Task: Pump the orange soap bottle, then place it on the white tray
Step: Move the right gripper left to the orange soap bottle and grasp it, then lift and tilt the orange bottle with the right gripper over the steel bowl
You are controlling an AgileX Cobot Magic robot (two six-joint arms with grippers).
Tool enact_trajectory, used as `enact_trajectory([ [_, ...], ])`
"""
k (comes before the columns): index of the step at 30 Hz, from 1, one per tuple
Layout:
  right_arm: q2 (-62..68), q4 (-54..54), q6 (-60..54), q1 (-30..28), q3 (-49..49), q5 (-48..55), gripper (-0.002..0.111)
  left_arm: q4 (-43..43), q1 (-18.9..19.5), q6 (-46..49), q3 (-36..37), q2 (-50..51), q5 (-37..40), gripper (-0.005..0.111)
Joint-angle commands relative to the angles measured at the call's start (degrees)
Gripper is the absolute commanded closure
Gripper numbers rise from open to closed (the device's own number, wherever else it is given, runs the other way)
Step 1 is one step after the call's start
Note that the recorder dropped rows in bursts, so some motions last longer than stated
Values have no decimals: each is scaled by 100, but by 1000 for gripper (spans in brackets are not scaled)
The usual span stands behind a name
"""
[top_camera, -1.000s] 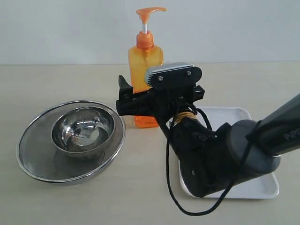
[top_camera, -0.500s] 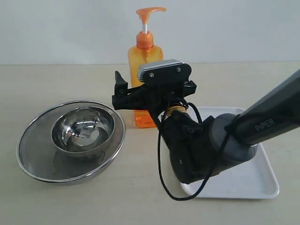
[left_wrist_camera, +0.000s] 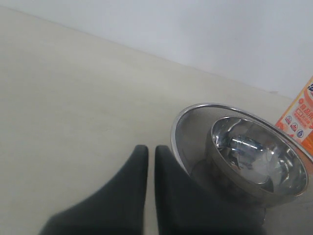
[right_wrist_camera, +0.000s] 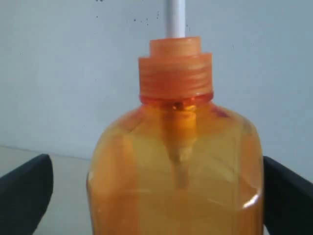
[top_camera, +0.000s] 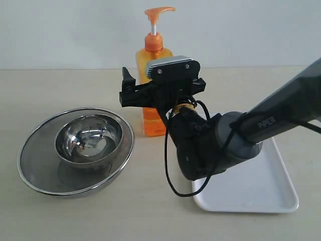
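Spread wide, my right gripper (right_wrist_camera: 156,196) stood around the orange soap bottle (top_camera: 152,123) at the height of its shoulder, one finger (right_wrist_camera: 24,196) at each lower corner of the right wrist view and the bottle body filling the middle between them. On the left of that frame a clear gap lay between finger and bottle; on the right the other finger sat just beside the bottle wall, and I could not tell whether it touched.

The bottle stood upright on the table (top_camera: 60,85), its long axis vertical, in the upper middle of the exterior view. Its pump head (top_camera: 159,11) was at the top on the white stem, the nozzle pointing toward the right of the frame.

The white tray (top_camera: 261,186) lay in the lower right, apart from the bottle, with my arm over its far end. A small steel bowl (top_camera: 89,138) sat inside a larger one (top_camera: 35,165) at the lower left.

My left gripper (left_wrist_camera: 151,161) had its fingers pressed nearly together, holding nothing, beside the bowls.
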Motion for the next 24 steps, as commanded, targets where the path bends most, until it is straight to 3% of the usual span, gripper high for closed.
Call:
enact_trajectory([
  [1,197,-37,29,-77,-216,38,4,-58,12,21,23,-16,-17,102],
  [15,316,-64,68,-265,-291,51,8,-58,12,21,23,-16,-17,102],
  [17,316,-136,101,-278,-291,82,24,-58,12,21,23,-16,-17,102],
  [19,316,-246,101,-278,-291,115,64,-58,12,21,23,-16,-17,102],
  [21,316,-246,101,-278,-291,99,97,-58,12,21,23,-16,-17,102],
  [22,316,-234,104,-278,-280,14,108,-58,12,21,23,-16,-17,102],
  [24,316,-305,93,-278,-266,-144,108,-58,12,21,23,-16,-17,102],
])
